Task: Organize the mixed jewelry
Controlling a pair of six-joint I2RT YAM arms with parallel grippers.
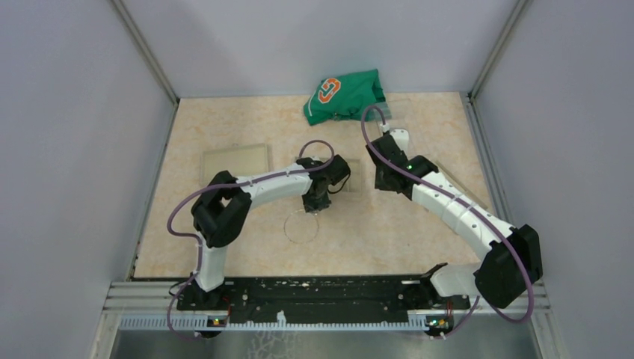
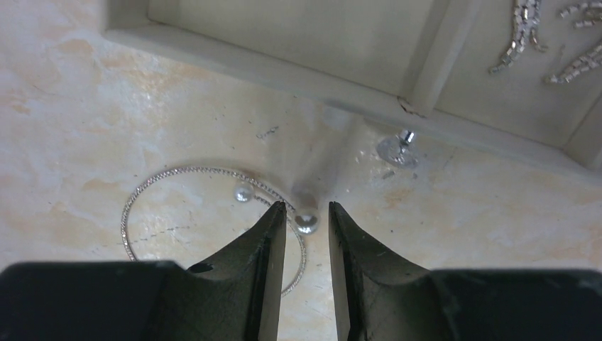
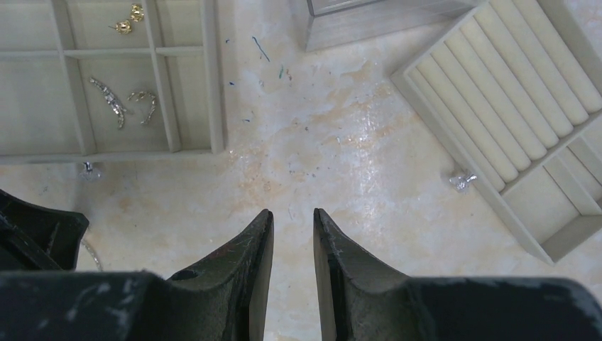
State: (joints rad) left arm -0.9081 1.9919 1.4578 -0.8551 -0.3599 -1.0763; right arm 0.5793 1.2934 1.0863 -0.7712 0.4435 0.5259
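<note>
Hovering low, the left gripper (image 2: 307, 207) stands narrowly parted, a pearl bead (image 2: 307, 224) between its tips beside the wire hoop (image 2: 192, 169), just near of the compartment tray (image 2: 284, 74). The right gripper (image 3: 292, 213), likewise narrow, holds nothing.

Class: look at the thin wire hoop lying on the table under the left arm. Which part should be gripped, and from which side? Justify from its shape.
Best grip the pearl bead at the hoop end, from straight above. The wire lies flat on the table and is thin, leaving little to pinch; the bead is rounder and thicker. The left end effector straddles it, fingers apart.
</note>
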